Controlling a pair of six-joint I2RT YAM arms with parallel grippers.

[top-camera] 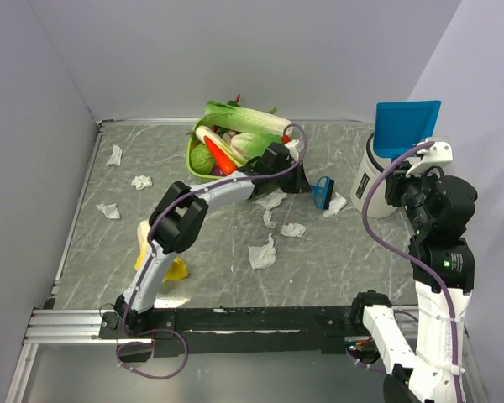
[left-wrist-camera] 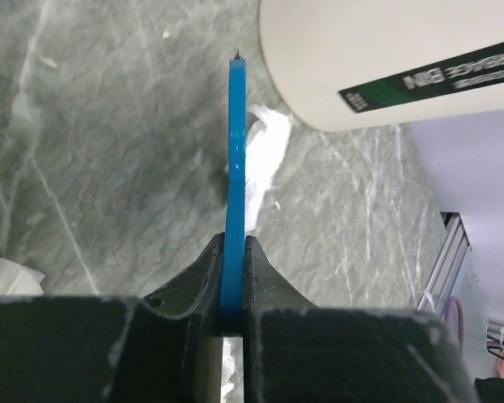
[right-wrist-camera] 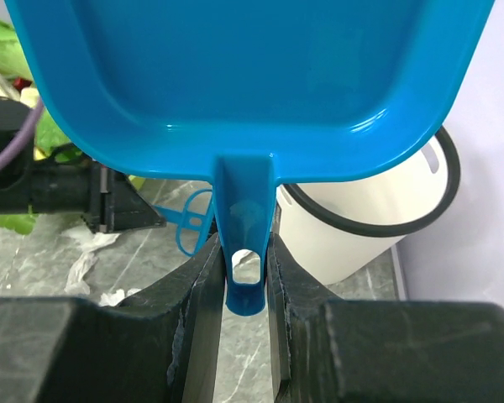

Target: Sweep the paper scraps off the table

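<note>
Several white paper scraps lie on the grey-green marble table (top-camera: 336, 260): three at the left (top-camera: 115, 155) (top-camera: 142, 181) (top-camera: 107, 211), several in the middle (top-camera: 262, 252) (top-camera: 292, 229) (top-camera: 273, 199), and one by the bin (top-camera: 334, 205). My left gripper (top-camera: 307, 180) is shut on a small blue brush (top-camera: 322, 193), seen edge-on in the left wrist view (left-wrist-camera: 235, 159), with a scrap (left-wrist-camera: 267, 155) just behind it. My right gripper (top-camera: 413, 164) is shut on the handle (right-wrist-camera: 245, 252) of a blue dustpan (top-camera: 407, 126) (right-wrist-camera: 252, 75), held up over the white bin (top-camera: 374, 180).
A green basket (top-camera: 195, 164) of leafy vegetables and a carrot stands at the back centre, right behind the left arm. Yellow objects (top-camera: 143, 239) lie near the left arm's base. The white bin (left-wrist-camera: 386, 50) (right-wrist-camera: 378, 218) stands at the right edge. Metal rails edge the table.
</note>
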